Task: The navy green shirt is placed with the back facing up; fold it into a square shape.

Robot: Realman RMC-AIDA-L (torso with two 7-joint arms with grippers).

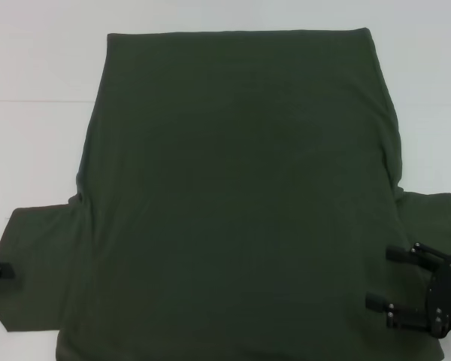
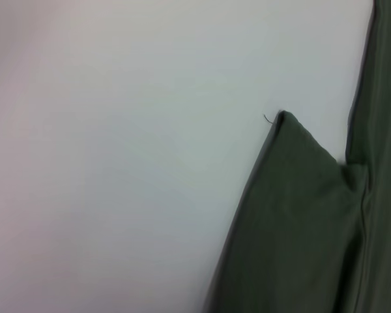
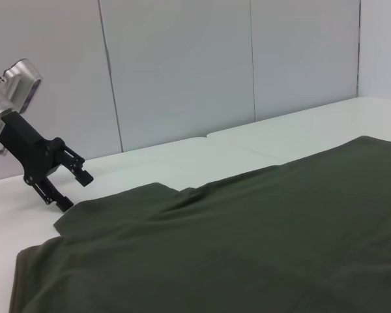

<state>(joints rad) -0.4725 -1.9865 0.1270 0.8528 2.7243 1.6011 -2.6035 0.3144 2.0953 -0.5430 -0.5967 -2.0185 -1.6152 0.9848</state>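
Nearest the head camera, the right gripper [image 1: 377, 278] is seen at the lower right, its fingers spread apart over the shirt's [image 1: 240, 188] right sleeve edge, nothing held between them. The shirt is laid flat on the white counter [image 1: 37, 68], plain side up, hem at the far edge, both sleeves spread out sideways near the robot. The left gripper [image 3: 73, 188] is found at the tip of the left sleeve, fingers parted, just above the counter, and is barely seen at the head view's left margin.
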